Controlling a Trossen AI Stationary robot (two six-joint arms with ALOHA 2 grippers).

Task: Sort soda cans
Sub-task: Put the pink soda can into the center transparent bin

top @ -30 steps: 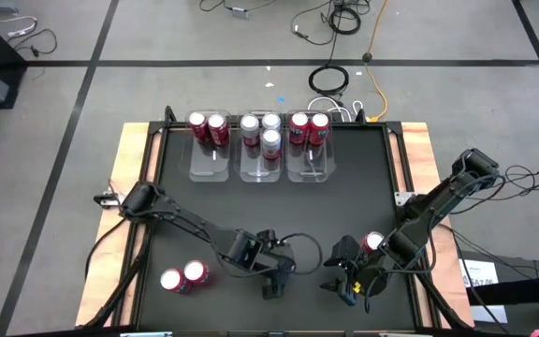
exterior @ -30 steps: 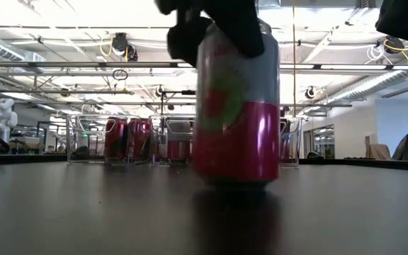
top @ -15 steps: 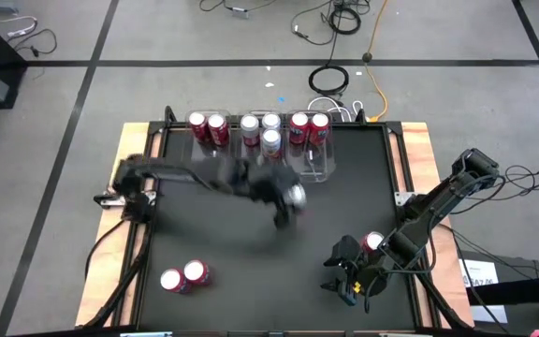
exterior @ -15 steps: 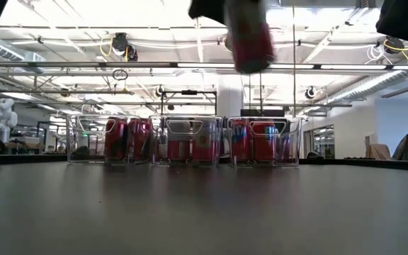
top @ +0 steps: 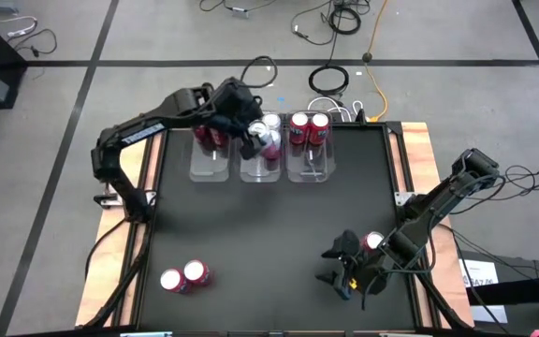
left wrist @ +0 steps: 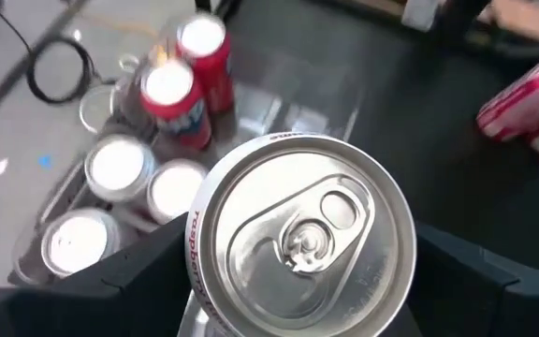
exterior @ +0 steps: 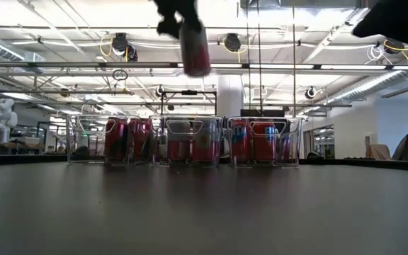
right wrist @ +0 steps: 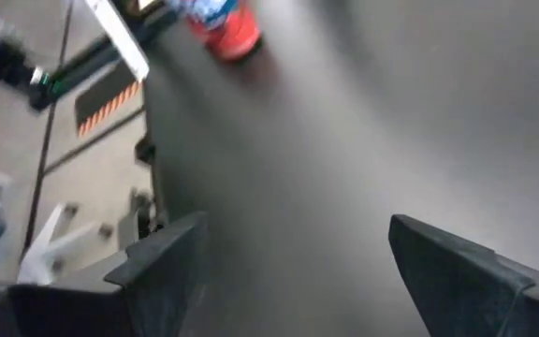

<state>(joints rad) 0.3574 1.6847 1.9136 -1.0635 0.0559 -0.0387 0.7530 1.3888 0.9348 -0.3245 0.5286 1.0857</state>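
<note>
A soda can rides high in the left hand, over the middle bin.

Nearest, the right hand waits above the counter with its fingers wide and holding nothing, a red can just beside it; two red cans stand at the near left. Farther off, the left hand grips the raised can by its sides. It looks smooth, round and easy to dent, so hold the middle. The silver-topped cans already in the middle bin leave little room.
</note>
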